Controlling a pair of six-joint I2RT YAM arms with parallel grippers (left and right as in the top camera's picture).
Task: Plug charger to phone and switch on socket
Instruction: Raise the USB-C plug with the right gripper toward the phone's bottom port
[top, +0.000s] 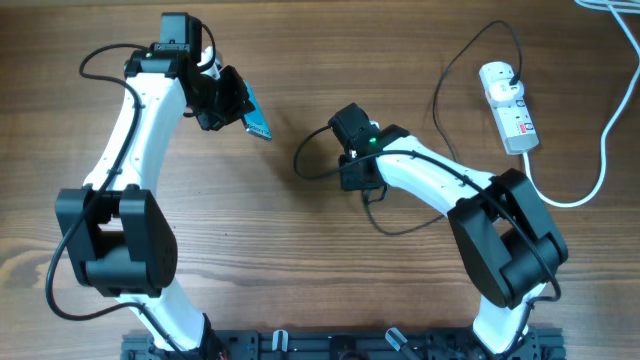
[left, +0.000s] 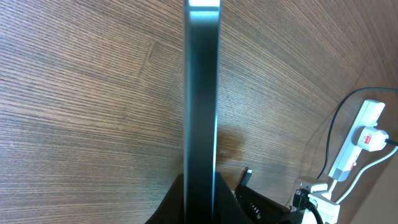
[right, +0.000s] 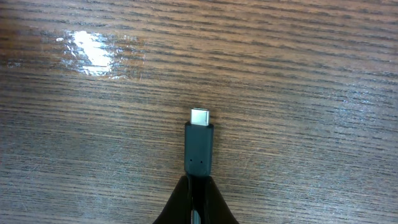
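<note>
My left gripper (left: 199, 190) clamps the flat dark-edged phone (left: 202, 93) edge-on; my right gripper (right: 198, 190) pinches the thin black charger (right: 199, 149) (metal tip protruding just beyond).

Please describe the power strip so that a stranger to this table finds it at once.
On the wooden table, look at the far right corner, beyond the right arm. The power strip lies there: a long white block with small red marks. Unlike the thin black cable looping beside it, it is white, with a thick white cord leaving its near end.
</note>
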